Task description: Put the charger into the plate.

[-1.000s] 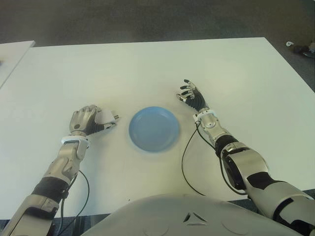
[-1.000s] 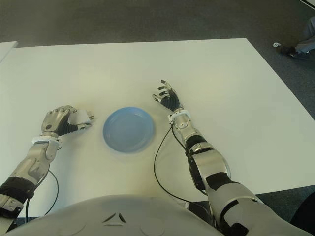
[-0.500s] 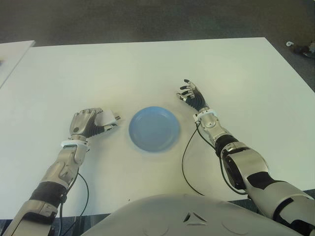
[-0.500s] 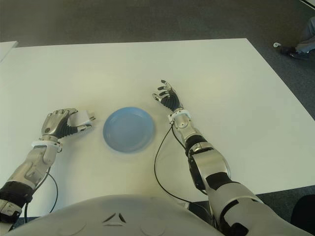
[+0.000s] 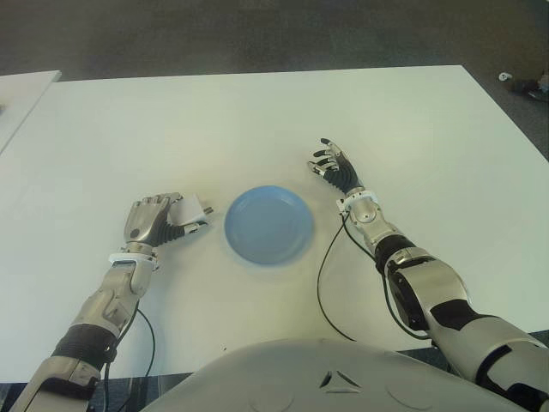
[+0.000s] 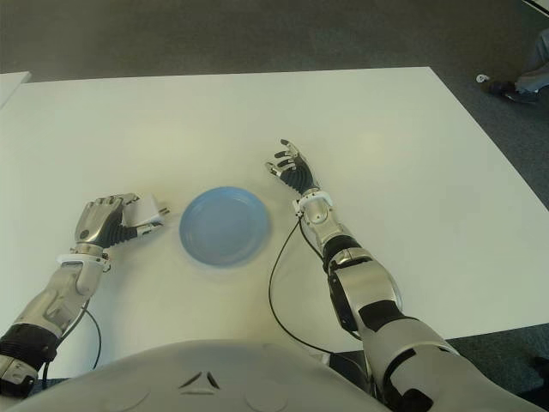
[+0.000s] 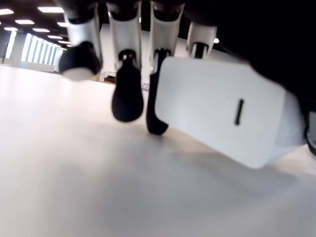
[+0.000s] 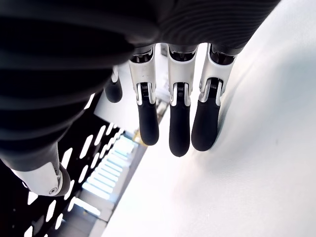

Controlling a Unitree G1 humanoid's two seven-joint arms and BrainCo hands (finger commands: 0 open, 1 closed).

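White tabletop (image 5: 257, 120) fills most of the eye views, with dark floor along the upper edge of the frame. A blue plate (image 5: 268, 224) sits just below the frame centre and holds nothing.

The left hand (image 5: 153, 220) appears left of centre, just to the left of the plate. Its fingers (image 5: 151, 209) are curled around a white charger (image 5: 190, 209), which protrudes from the hand toward the plate with its metal prongs pointing at the plate rim. The charger is close to the plate edge but apart from it and not over the plate. In the left wrist view the charger (image 7: 222, 116) is a white block with a dark slot mark on its face, filling the centre right of the frame. Dark fingertips (image 7: 127, 96) press against its side, and its lower corner sits low over the table surface (image 7: 74, 187); contact with the table cannot be determined.

The right hand (image 5: 334, 166) appears right of centre, beside the upper right of the plate. Its fingers (image 8: 179, 123) are extended, slightly spread, and grip nothing. A black cable (image 5: 324, 270) runs from the right wrist down across the table toward the lower centre of the frame.
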